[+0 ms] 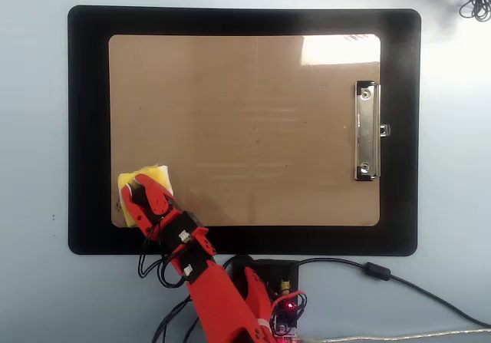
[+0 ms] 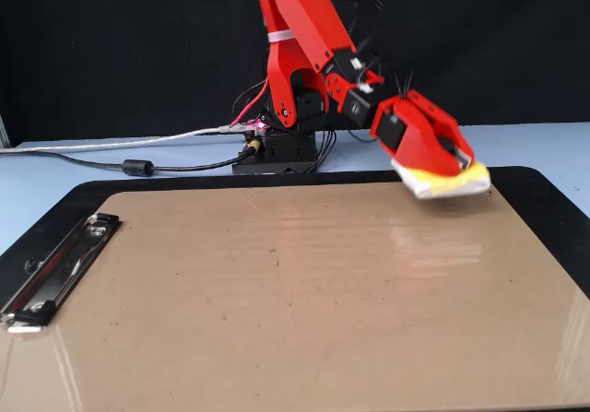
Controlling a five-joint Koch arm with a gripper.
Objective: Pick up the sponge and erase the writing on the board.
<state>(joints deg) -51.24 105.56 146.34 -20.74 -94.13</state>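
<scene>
Sponge (image 2: 446, 180) sits clamped in the claw (image 2: 444, 165), lifted over the board's (image 1: 253, 113) near corner; no writing shows, so it should come down flat and gently.

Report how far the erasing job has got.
Done: the board shows no writing, only faint smudges. In hand: the gripper is shut on the sponge, which in the fixed view looks lifted off the board's corner. Left: apparently nothing to erase, at most setting the sponge down.
</scene>
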